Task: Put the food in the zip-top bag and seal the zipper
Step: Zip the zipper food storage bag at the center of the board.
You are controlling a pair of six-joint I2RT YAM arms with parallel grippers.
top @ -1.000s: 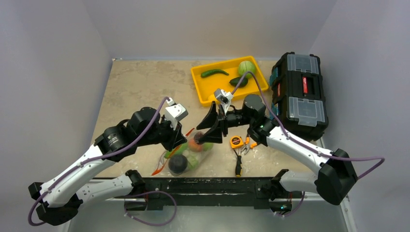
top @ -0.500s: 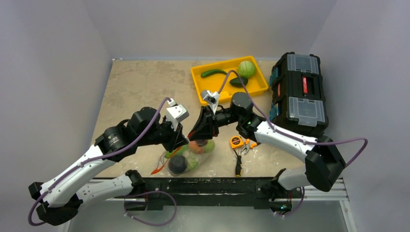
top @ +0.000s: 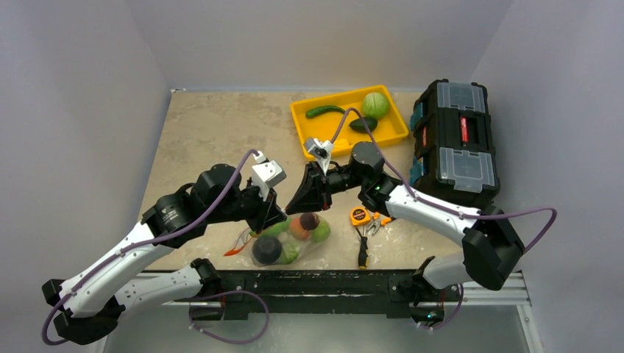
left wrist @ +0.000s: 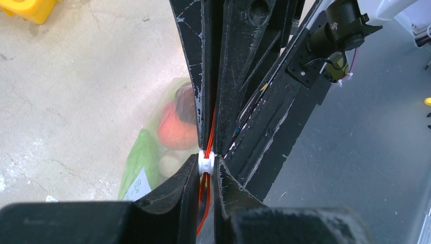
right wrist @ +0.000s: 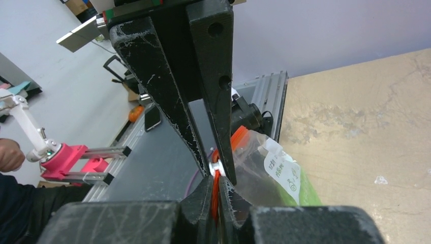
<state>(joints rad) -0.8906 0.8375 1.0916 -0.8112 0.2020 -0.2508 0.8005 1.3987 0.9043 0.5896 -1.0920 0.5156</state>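
Left gripper [left wrist: 207, 160]: scuffed black wedge fingers closed on the zipper [left wrist: 210, 127], a thin orange-red strip, at its white slider [left wrist: 206, 165]. Right gripper [right wrist: 216, 175]: closed on the same strip, tip to tip with the left. Beneath them is the zip-top bag [top: 282, 248], clear crinkled film, holding the food [top: 298, 228]: rounded orange, green and dark purple pieces. The bag sits at the middle of the near edge of the mottled beige table [top: 213, 132].

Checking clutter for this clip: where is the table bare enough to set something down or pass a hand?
Bare: the far-left table, between the back wall, the yellow tray and the left arm. Crowded: the near centre, where the left end effector and right end effector pinch the zipper of the bag, beside the tape measure and pliers.
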